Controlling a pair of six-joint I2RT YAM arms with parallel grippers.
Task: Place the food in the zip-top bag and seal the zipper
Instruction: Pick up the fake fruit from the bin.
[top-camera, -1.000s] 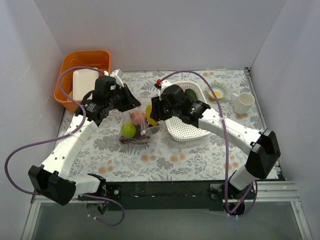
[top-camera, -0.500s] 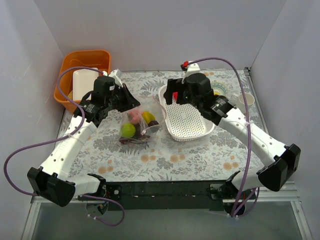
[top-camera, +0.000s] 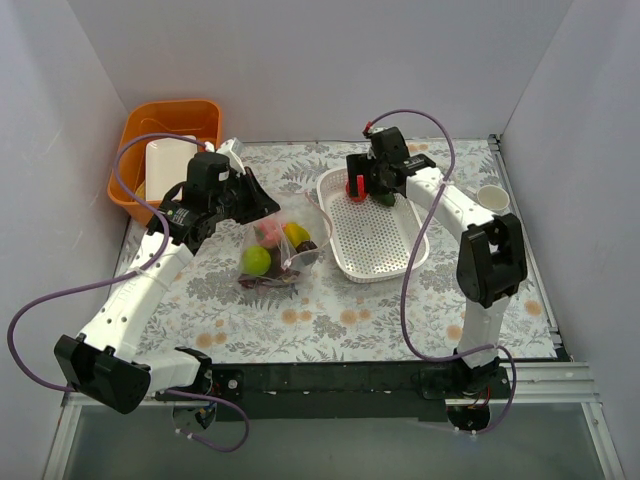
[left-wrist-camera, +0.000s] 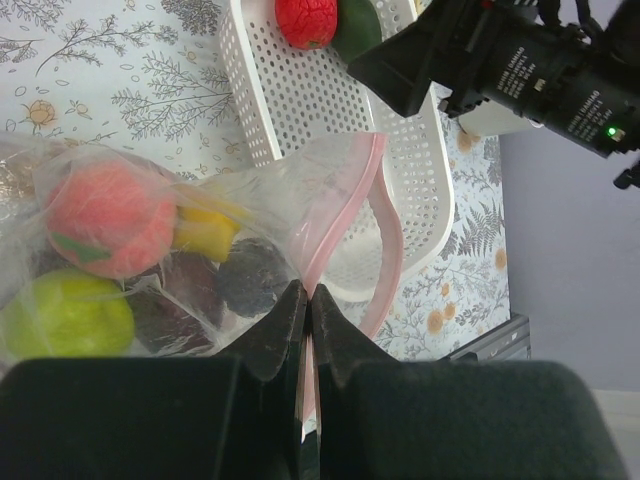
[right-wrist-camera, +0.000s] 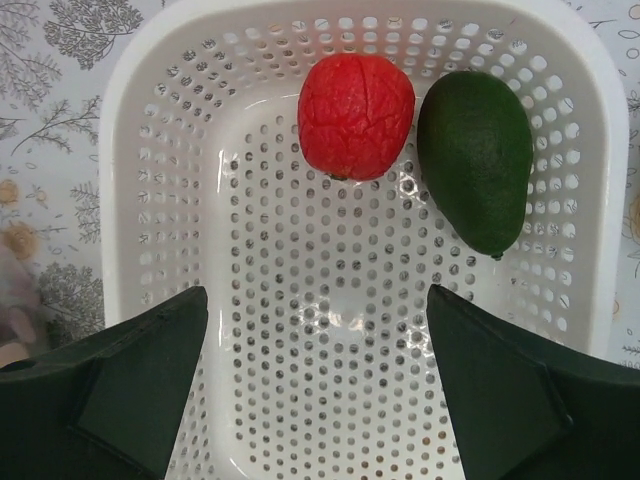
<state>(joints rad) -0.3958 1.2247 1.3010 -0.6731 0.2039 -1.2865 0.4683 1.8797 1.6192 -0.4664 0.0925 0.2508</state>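
Note:
The clear zip-top bag (top-camera: 272, 252) lies left of centre with its pink zipper (left-wrist-camera: 345, 205) gaping open. It holds pink (left-wrist-camera: 110, 215), green (left-wrist-camera: 62, 318), yellow (left-wrist-camera: 205, 230) and dark purple (left-wrist-camera: 250, 278) fruits. My left gripper (left-wrist-camera: 308, 292) is shut on the bag's mouth edge and also shows in the top view (top-camera: 262, 206). My right gripper (right-wrist-camera: 320, 370) is open and empty, hovering over the far end of the white basket (right-wrist-camera: 120, 200). A red fruit (right-wrist-camera: 355, 115) and a dark green avocado (right-wrist-camera: 477, 160) lie in the basket just ahead of its fingers.
The white perforated basket (top-camera: 385, 258) sits right of the bag, almost touching it. An orange bin (top-camera: 135, 140) with a white container stands at the back left. A white cup (top-camera: 490, 198) stands at the back right, close to the wall.
My right arm has swung from the bag's mouth to the far end of the basket, its gripper open. The yellow fruit now lies in the bag. My left gripper has not moved.

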